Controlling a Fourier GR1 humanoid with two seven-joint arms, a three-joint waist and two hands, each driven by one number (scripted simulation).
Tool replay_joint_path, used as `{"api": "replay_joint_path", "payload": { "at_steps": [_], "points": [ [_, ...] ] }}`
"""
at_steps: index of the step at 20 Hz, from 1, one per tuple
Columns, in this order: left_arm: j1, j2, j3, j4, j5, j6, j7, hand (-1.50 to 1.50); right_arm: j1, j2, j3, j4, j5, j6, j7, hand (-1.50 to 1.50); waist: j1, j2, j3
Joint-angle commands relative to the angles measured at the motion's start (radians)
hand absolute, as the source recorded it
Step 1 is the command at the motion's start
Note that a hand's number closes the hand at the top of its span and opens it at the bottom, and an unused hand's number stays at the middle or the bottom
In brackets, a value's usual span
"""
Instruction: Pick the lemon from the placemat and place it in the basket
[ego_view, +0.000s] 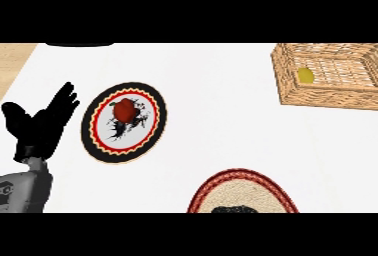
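The lemon (305, 75) lay inside the basket (325, 97), near its left wall, on the woven bottom. The basket stood at the far right of the white tabletop (221, 125), tilted a little in the view.

The left hand (44, 122) was at the left edge, released, its fingers straight and pointing up, holding nothing. Its grey forearm (26, 190) came in from the lower left corner. Just to its right lay a plate (92, 125) with a black rim and a red and yellow zigzag ring; a red thing (125, 111) sat on its middle.

The placemat (221, 187), oval with a red border, lay at the lower edge, well apart from the basket, with no lemon on it. The right hand (235, 209) was out of view; whether it was released or clenched I could not tell.
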Motion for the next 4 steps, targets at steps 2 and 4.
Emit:
{"api": "replay_joint_path", "payload": {
  "at_steps": [2, 4],
  "points": [
    [0.016, 0.018, 0.006, -0.003, -0.001, -0.016, -0.009, 0.0, 0.098, -0.146, -0.033, 0.14, -0.031, 0.199, -0.116, -1.5, 0.01, 0.006, 0.002],
    [-0.047, -0.014, -0.01, 0.02, -0.022, 0.032, 0.016, 0.0, 0.11, -0.179, -0.026, 0.17, -0.026, 0.232, -0.152, -1.5, 0.005, 0.006, 0.002]
  ]
}}
